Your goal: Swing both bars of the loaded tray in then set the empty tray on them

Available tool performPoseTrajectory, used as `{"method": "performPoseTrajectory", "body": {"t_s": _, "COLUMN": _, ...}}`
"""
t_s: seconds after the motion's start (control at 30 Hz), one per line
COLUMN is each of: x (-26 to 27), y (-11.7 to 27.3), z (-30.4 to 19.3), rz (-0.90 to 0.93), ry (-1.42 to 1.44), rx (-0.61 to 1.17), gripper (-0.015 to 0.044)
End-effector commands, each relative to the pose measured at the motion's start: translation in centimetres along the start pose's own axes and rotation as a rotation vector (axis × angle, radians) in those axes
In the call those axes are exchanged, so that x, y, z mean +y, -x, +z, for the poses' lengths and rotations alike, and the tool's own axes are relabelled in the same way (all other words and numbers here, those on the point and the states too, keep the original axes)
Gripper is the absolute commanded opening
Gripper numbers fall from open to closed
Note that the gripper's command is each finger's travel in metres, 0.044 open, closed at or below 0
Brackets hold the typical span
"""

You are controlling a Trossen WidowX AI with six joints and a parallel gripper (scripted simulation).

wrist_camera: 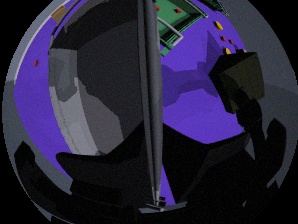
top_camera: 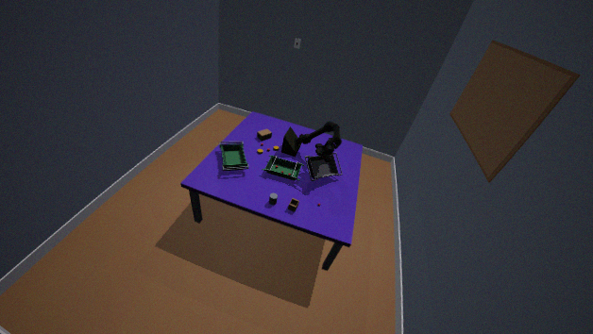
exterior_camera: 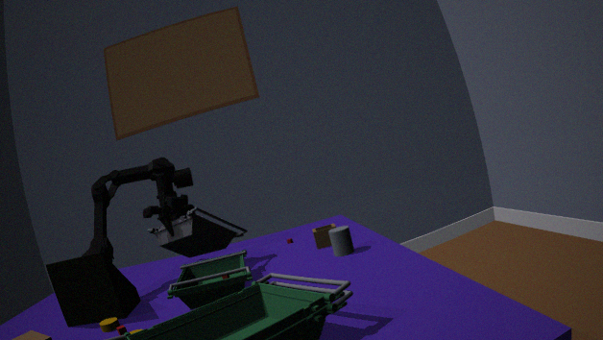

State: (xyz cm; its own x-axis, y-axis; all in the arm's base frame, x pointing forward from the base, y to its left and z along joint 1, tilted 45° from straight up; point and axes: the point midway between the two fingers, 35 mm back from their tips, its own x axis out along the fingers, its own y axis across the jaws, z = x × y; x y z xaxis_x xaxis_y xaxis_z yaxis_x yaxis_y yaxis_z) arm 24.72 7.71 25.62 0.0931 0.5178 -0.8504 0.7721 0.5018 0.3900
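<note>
The loaded green tray [top_camera: 286,168] [exterior_camera: 211,291] [wrist_camera: 171,19] stands mid-table with small red blocks inside. Its far bar [exterior_camera: 213,259] and near bar [exterior_camera: 211,278] both lie across its top. My gripper [top_camera: 325,155] [exterior_camera: 169,232] [wrist_camera: 149,124] is shut on the far wall of the empty grey tray [top_camera: 326,169] [exterior_camera: 206,236] [wrist_camera: 100,120]. That tray hangs in the air beside the loaded one, on its right in the top view. Whether it is exactly level is hard to tell. The rim crosses the wrist view and hides part of the scene.
A second green tray [top_camera: 233,157] [exterior_camera: 283,307] stands at the table's left in the top view, bars out over its ends. A grey cylinder [top_camera: 273,198] [exterior_camera: 341,241] and small brown box [top_camera: 294,205] stand near the front edge. A tan block [top_camera: 264,134] and yellow discs lie near the arm's base.
</note>
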Motion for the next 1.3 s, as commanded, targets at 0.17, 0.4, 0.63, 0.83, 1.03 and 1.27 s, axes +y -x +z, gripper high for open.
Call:
{"method": "performPoseTrajectory", "body": {"t_s": 0.17, "x": 0.0, "y": 0.3, "z": 4.1, "rz": 0.015, "ry": -0.092, "rx": -0.001, "gripper": 0.0}}
{"method": "performPoseTrajectory", "body": {"t_s": 0.4, "x": -0.7, "y": 0.1, "z": 7.2, "rz": 0.015, "ry": -0.166, "rx": 0.014, "gripper": 0.0}}
{"method": "performPoseTrajectory", "body": {"t_s": 0.63, "x": -1.8, "y": -0.1, "z": 10.3, "rz": 0.02, "ry": -0.24, "rx": 0.031, "gripper": 0.0}}
{"method": "performPoseTrajectory", "body": {"t_s": 0.83, "x": -2.9, "y": -0.2, "z": 12.9, "rz": 0.028, "ry": -0.303, "rx": 0.048, "gripper": 0.0}}
{"method": "performPoseTrajectory", "body": {"t_s": 1.03, "x": -4.4, "y": -0.3, "z": 15.3, "rz": 0.041, "ry": -0.365, "rx": 0.067, "gripper": 0.0}}
{"method": "performPoseTrajectory", "body": {"t_s": 1.27, "x": -6.3, "y": -0.4, "z": 18.1, "rz": 0.061, "ry": -0.438, "rx": 0.09, "gripper": 0.0}}
